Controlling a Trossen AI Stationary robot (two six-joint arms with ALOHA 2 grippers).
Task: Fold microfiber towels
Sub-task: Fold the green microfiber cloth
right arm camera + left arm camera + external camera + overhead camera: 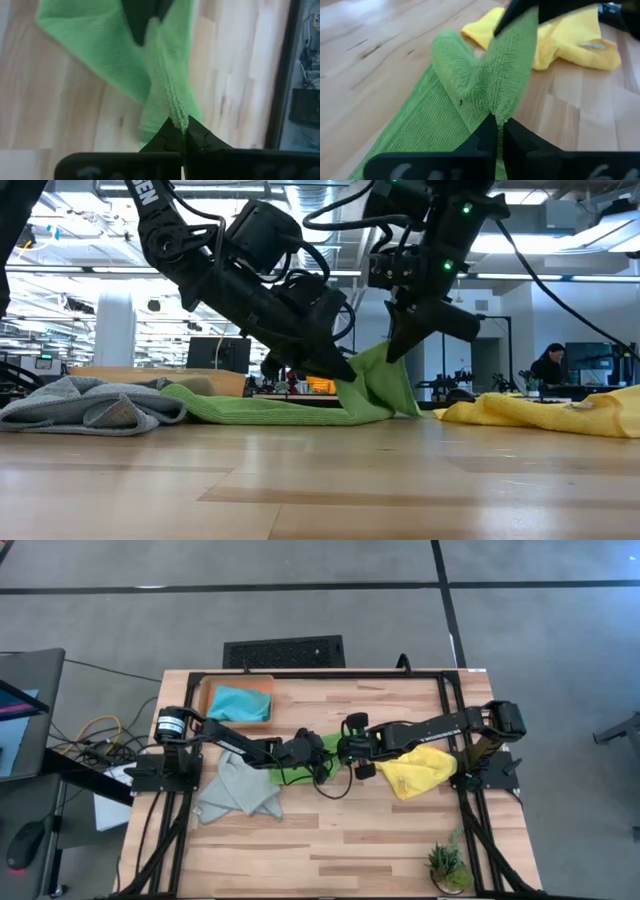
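Both grippers' jaws pinch the lime green towel [300, 405], hiding its edge.

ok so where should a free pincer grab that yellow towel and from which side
Take the yellow towel at its loose corner nearest the front table edge, coming straight down from above. It lies crumpled and low beside the right arm, so a raised fold there offers something to pinch. Both pincers are busy: left pincer and right pincer are shut on the green towel.

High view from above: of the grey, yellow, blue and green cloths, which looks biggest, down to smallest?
1. Grey cloth, about level with
2. yellow cloth; too close to rank.
3. Blue cloth in the tray.
4. Green cloth, mostly hidden under the arms, so unsure.
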